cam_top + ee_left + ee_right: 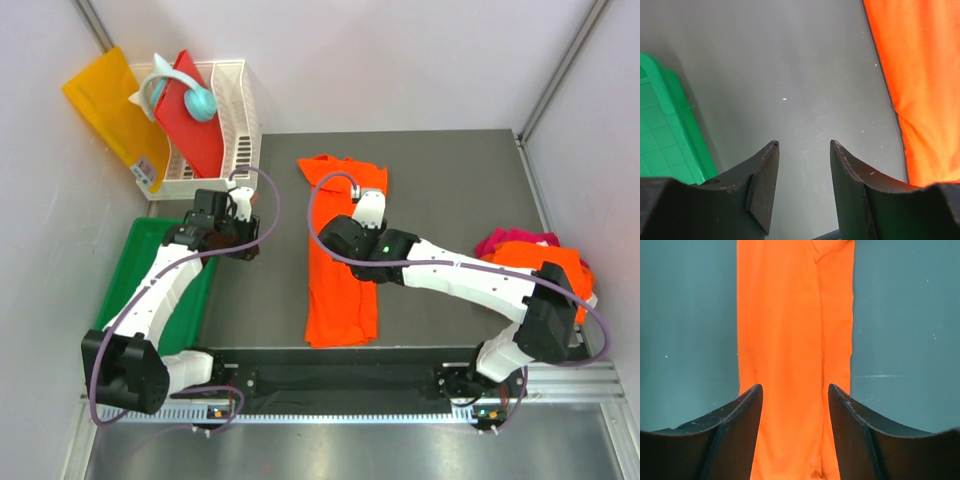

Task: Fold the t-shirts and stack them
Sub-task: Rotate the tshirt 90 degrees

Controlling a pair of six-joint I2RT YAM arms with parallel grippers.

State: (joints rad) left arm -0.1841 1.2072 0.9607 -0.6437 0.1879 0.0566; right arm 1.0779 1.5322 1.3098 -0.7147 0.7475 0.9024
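Observation:
An orange t-shirt [340, 290] lies folded into a long narrow strip down the middle of the dark table. My right gripper [347, 240] hovers over the strip. In the right wrist view it [795, 387] is open, with the flat orange cloth [790, 330] below and nothing between the fingers. My left gripper [236, 236] hangs over bare table left of the strip. It [804, 145] is open and empty, with the shirt's edge [920, 85] off to its right. A crumpled magenta t-shirt [512, 240] and another orange t-shirt [566, 266] are heaped at the right edge.
A green tray [128, 270] sits at the left, and its corner [665, 130] shows beside the left fingers. At the back left, a white basket [243, 115] holds a red board [190, 125] and a teal object [197, 100]. A yellow sheet [108, 110] leans beside it.

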